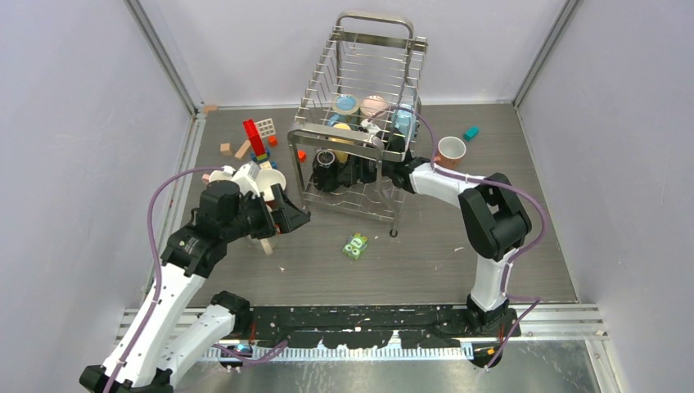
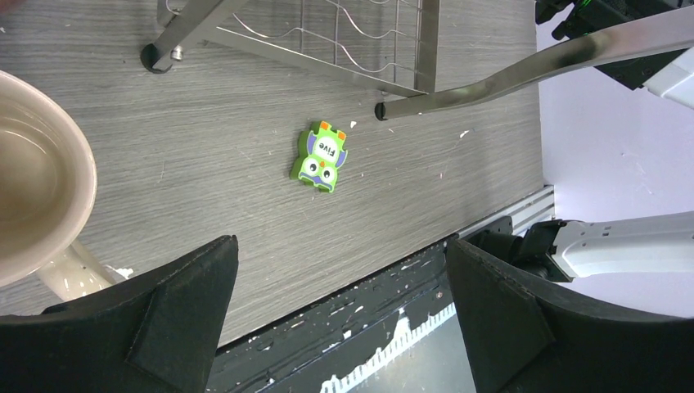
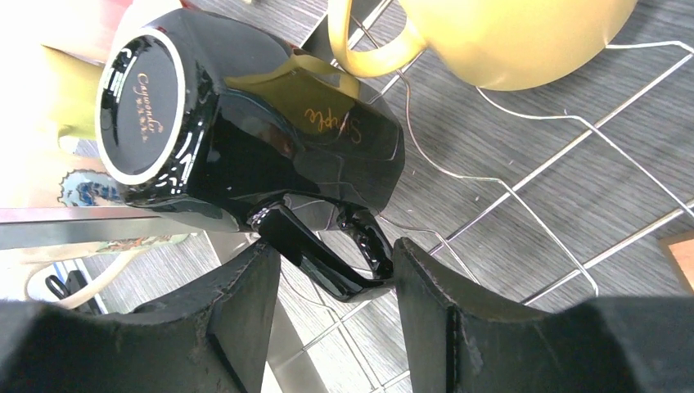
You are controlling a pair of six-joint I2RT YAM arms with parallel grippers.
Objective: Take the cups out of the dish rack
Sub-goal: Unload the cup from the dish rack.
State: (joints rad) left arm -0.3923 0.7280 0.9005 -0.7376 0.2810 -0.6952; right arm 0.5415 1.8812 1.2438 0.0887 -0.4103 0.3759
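Mug grab inside dish rack point(image 1: 375, 14)
Right gripper point(image 3: 337, 311) part open around handle of black mug point(image 3: 245, 123); left gripper point(image 2: 342, 303) gaped wide, cream mug point(image 2: 33, 188) at nine o'clock.

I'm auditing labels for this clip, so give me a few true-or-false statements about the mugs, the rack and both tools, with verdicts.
1. The handle of the black mug sits between the fingers of the right tool. True.
2. The left tool grips a cream mug. False: it is open and empty; the cream mug stands beside it on the table.
3. The green packet lies inside the dish rack. False: it lies on the table, outside the rack's legs.
4. A yellow mug sits in the rack close to the black mug. True.
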